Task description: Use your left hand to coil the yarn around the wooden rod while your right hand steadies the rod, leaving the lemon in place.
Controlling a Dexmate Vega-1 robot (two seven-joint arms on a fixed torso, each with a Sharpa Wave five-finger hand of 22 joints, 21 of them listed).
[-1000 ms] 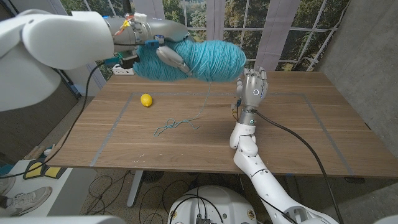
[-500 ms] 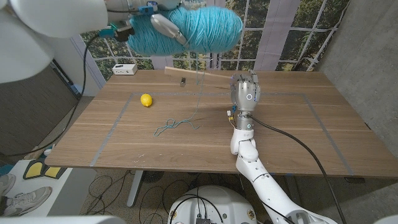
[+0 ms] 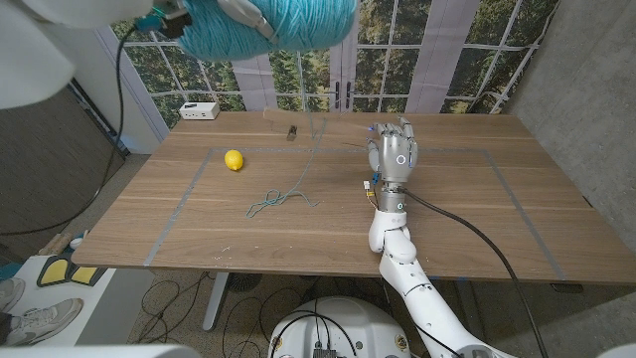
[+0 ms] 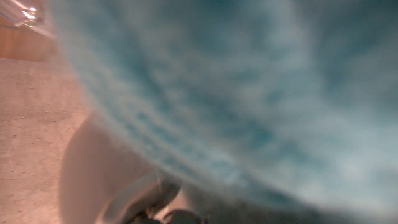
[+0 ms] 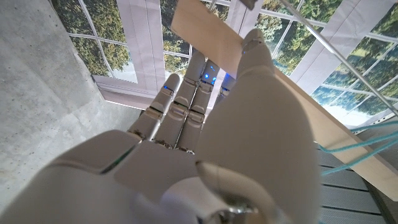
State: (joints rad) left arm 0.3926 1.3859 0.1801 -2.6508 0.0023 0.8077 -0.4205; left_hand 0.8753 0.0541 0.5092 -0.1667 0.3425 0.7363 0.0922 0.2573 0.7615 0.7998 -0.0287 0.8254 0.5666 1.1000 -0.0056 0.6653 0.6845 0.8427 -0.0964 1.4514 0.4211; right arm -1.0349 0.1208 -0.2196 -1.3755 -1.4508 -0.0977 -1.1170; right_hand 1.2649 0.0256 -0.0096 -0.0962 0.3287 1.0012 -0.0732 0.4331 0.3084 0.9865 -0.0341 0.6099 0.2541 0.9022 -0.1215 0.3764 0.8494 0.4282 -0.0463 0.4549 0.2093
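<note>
Worktop (image 3: 437, 214): wood, with pale marked lines on it. Windows with trees showing stand behind it.

Yarn ball (image 3: 268, 22): big teal skein held high over the worktop's far left side, partly cut off by the head view's top edge. In the left wrist view it's a teal blur (image 4: 249, 93) right at the lens.

Left hand (image 3: 243, 12): fingers wrapped on the yarn ball, gripping it.

Right hand (image 3: 394, 149): standing upright near mid-worktop at the rod's right end. In the right wrist view (image 5: 205, 124) the fingers reach toward the rod and the thumb lies over it. Looks like a hold, but can't confirm a firm grip.

Wooden rod (image 5: 249, 56): flat pale strip, running from the right hand toward the left.

Yarn strand (image 3: 310, 159): drops from the ball to a loose tangle (image 3: 278, 199) on the worktop, mid-left.

Lemon (image 3: 234, 159): on the worktop left of the tangle, well apart from both hands.

White box (image 3: 200, 110): at the far left corner.
</note>
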